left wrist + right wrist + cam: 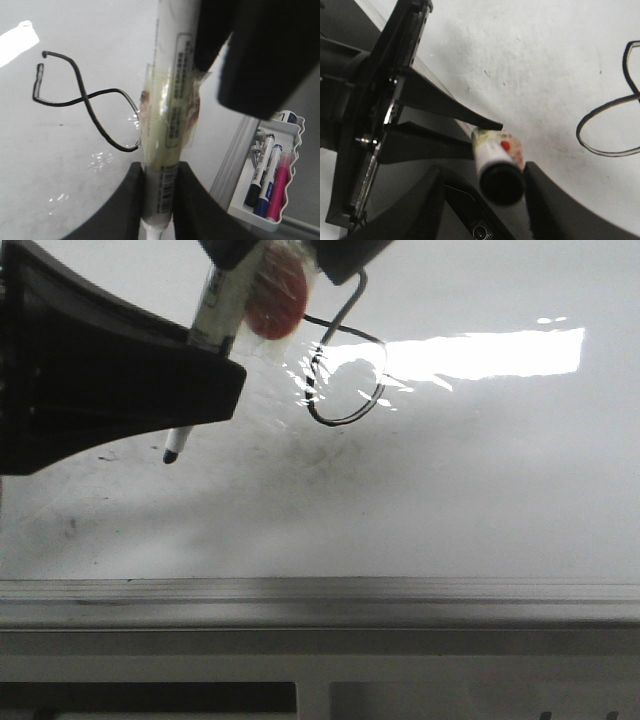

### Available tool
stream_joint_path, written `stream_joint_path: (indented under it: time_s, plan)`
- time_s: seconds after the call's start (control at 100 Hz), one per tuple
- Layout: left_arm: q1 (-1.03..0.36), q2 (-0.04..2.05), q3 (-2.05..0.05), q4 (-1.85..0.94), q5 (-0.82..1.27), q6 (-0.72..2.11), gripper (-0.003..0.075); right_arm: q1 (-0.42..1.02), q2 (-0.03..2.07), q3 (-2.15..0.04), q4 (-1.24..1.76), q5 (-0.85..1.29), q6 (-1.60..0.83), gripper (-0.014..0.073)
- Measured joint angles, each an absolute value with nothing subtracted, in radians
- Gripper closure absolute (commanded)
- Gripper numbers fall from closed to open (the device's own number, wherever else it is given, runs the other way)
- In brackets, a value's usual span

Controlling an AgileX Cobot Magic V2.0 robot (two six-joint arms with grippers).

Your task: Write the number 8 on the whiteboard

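Edge rail (320, 590): grey metal, ran along the nearest side of the whiteboard (480, 490) in the front view.
Pen tray (280, 170): white, sat just off the board past the rail in the left wrist view; held spare pens with black, blue and pink barrels; partly hidden by a gripper finger.
Left gripper (161, 200): fingers (131, 205) clenched on the marker (172, 100), one on each side of the barcoded barrel; filled the left of the front view and hid the middle of the barrel.
Marker tip (170, 454): dark, stuck out below the left gripper, well to the left of the drawn figure; contact with the board could not be made out.
Tape: clear wrap around the barrel with a red patch (275, 295) under it; print on the label too blurred to read.
Right gripper (485, 172): fingers (437, 200) released, spread either side of the marker's black rear end with a gap on one side; mostly cut off at the top of the front view.
Number 8 (350, 380): thin black line on the board, slanted; lower loop clear in the front view, upper part hidden behind the right gripper; upper loop angular and not closed in the left wrist view (82, 100).
Glare (480, 352): bright wrinkled strip touching the figure's right side, washing out the line there.
Board surface: faint grey smudges below the figure.
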State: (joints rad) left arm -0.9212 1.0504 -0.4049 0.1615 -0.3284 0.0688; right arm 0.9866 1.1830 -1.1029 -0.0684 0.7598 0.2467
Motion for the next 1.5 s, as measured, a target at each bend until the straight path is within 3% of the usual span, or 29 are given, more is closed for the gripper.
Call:
stream_joint_path:
  time_s: [0.52,1.08,1.15,1.35,1.5]
  plan:
    - [-0.921,0.992,-0.405,-0.531,-0.162,0.065,0.0741,0.987,1.168,-1.103,-0.129,0.822,0.247,0.0178]
    - [-0.837,1.066,-0.405,-0.605,-0.174,0.063,0.0737,0.987,1.166,-1.103,-0.131,0.822,0.247,0.0178]
    - [-0.837,1.066,-0.405,-0.602,-0.174,0.063,0.0693,0.987,1.166,-1.103,-0.131,0.822,0.247,0.0178]
    - [-0.836,1.066,-0.407,-0.601,-0.174,0.063,0.038,0.987,1.166,-1.103,-0.129,0.824,0.247,0.0178]
    - [-0.836,1.064,-0.413,-0.596,-0.176,0.063,0.0346,0.987,1.166,-1.103,-0.128,0.83,0.247,0.0178]
